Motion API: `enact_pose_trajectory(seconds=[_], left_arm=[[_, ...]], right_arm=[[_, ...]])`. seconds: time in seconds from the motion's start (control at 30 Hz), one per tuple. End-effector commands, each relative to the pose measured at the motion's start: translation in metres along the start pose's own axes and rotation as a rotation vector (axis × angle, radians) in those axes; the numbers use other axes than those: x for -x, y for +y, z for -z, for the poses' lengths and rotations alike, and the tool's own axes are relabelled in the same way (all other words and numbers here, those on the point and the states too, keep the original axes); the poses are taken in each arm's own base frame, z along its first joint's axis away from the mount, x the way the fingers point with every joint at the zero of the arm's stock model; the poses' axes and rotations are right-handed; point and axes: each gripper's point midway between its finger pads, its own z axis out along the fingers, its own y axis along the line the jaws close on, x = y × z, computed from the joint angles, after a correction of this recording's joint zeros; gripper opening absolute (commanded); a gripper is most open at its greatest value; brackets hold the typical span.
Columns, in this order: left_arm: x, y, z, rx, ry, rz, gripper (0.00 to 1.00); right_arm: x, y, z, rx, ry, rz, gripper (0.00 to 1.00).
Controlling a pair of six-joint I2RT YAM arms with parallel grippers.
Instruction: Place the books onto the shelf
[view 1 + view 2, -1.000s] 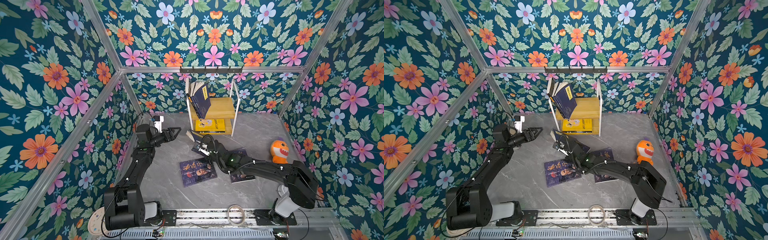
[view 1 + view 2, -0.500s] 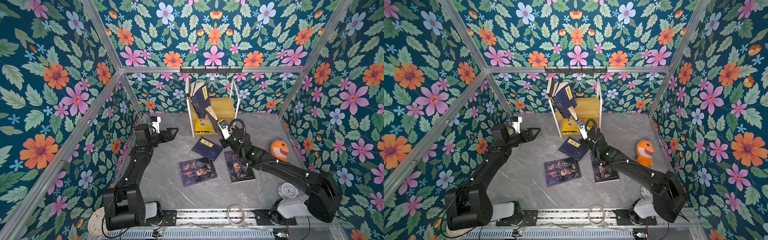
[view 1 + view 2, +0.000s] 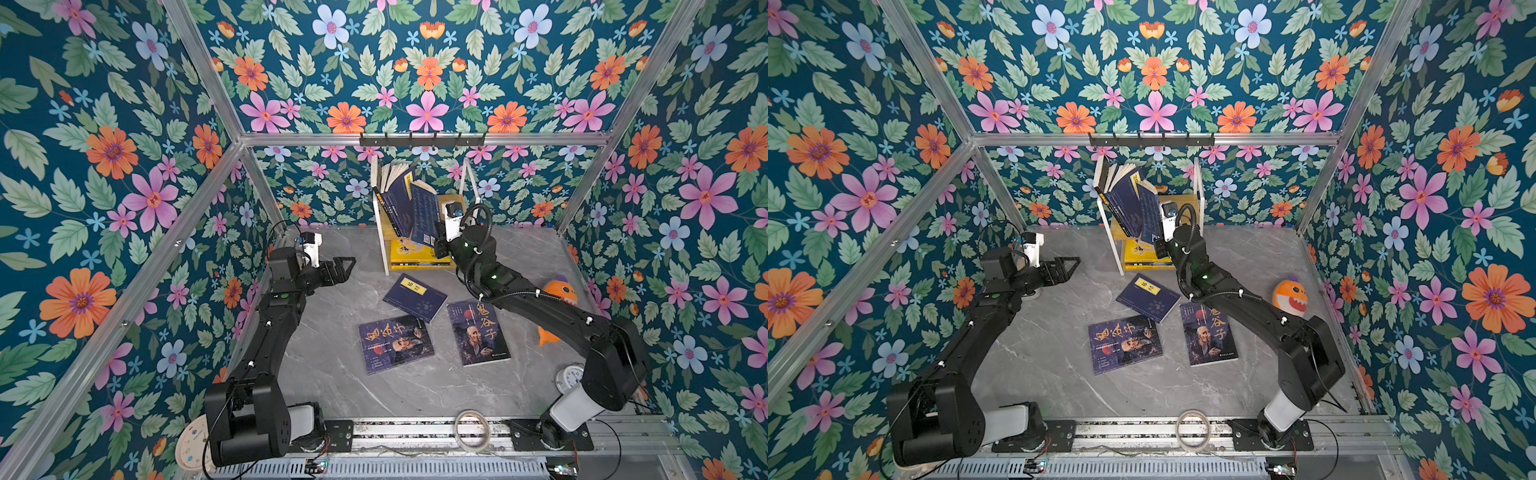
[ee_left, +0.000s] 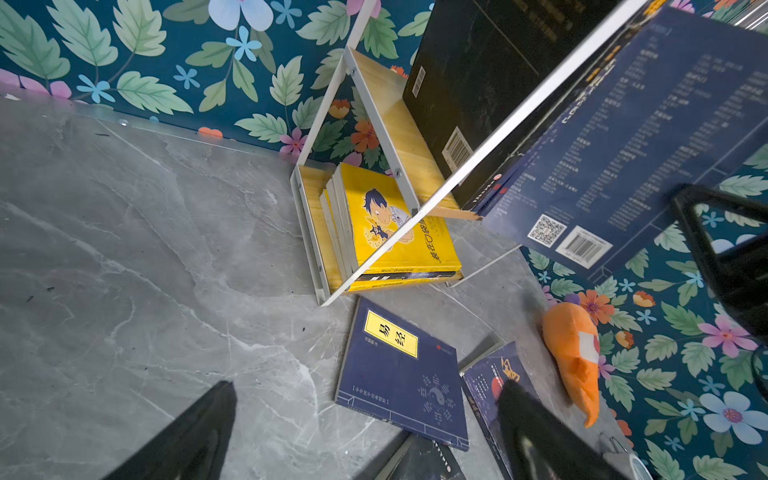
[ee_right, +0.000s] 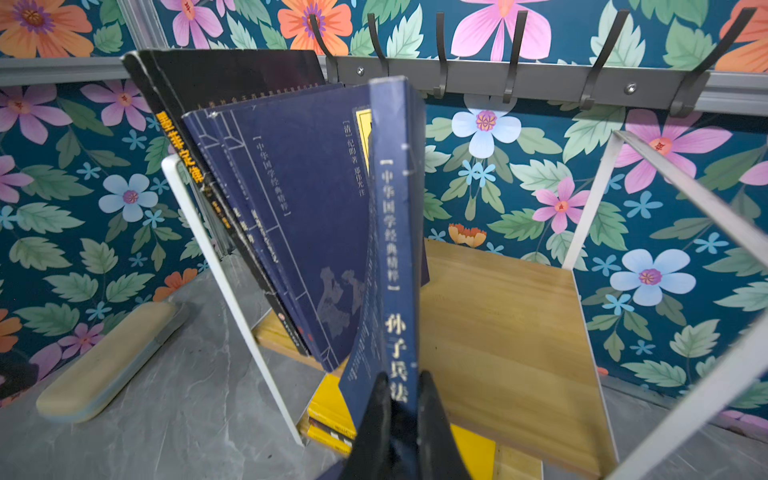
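The shelf stands at the back wall, its upper board partly bare. My right gripper is shut on the lower spine of a navy book, held upright over the upper tier beside several leaning books. Yellow books lie stacked on the lower tier. On the floor lie a navy book with a yellow label, a dark-covered book and an old-man portrait book. My left gripper hangs open and empty left of the shelf.
An orange plush toy sits right of the floor books under my right arm. A black hook rail runs above the shelf. A beige case lies by the wall left of the shelf. A tape ring rests on the front rail.
My right gripper has lifted the navy book from the floor up to the shelf's upper tier. My left gripper has opened wider and stayed left of the shelf.
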Motion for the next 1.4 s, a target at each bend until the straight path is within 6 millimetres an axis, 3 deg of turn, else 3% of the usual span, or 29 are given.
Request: enact_pose_trajectory(seconds=[0.0,0.43,0.8,1.2,1.37], left_arm=[[0.004,0.001,0.003,0.015,-0.016,-0.009,1.0],[0.003,0.002,0.003,0.015,-0.022,-0.001,1.0],[0.003,0.0,0.005,0.017,-0.026,-0.003,1.0],[0.001,0.006,0.005,0.018,-0.03,0.019,1.0],[0.001,0.006,0.005,0.013,-0.033,0.024,1.0]], right_arm=[[0.015,-0.004,-0.016,-0.044,-0.076,0.012,0.0],[0.042,-0.016,-0.031,-0.062,-0.15,0.011,0.0],[0.018,0.009,-0.063,0.038,-0.125,-0.047,0.0],[-0.017,0.032,-0.078,0.127,-0.108,-0.065,0.0],[-0.016,0.04,-0.083,0.167,-0.123,-0.078,0.0]])
